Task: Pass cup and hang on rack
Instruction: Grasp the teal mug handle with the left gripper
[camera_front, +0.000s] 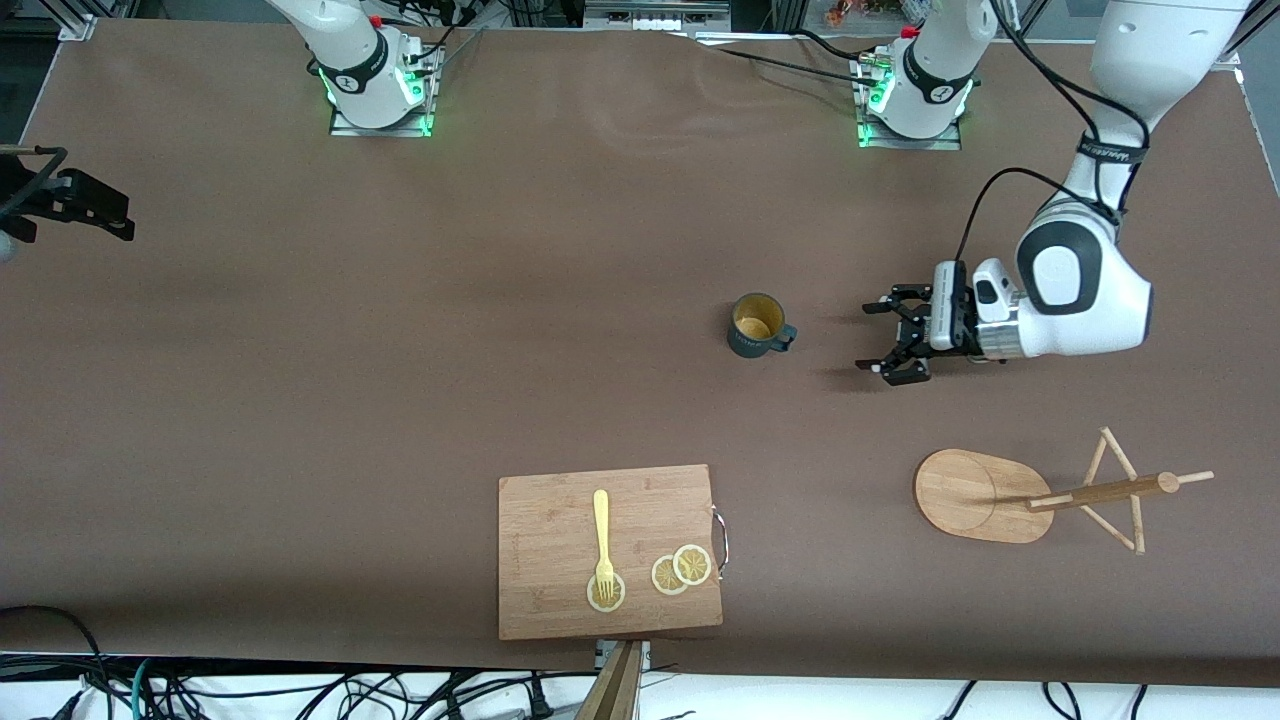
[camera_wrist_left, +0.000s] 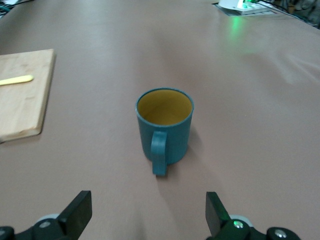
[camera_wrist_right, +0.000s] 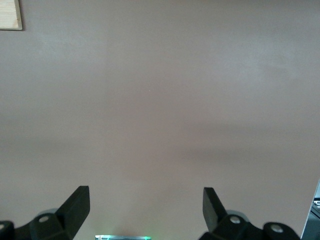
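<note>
Item: my left claw (camera_front: 884, 340), jaws wide, empty, hung beside the upright cup (camera_front: 755, 326); my right claw (camera_front: 105, 215), likewise spread, waited empty.

The right gripper (camera_front: 95, 212) sits at the edge of the front view, at the right arm's end of the table, and most of its arm is cut off. In the left wrist view, only a part of the cutting board (camera_wrist_left: 22, 95) shows, and only the handle end of the yellow fork (camera_wrist_left: 16, 80). In the right wrist view, just one corner of the board (camera_wrist_right: 10, 15) peeks in.
</note>
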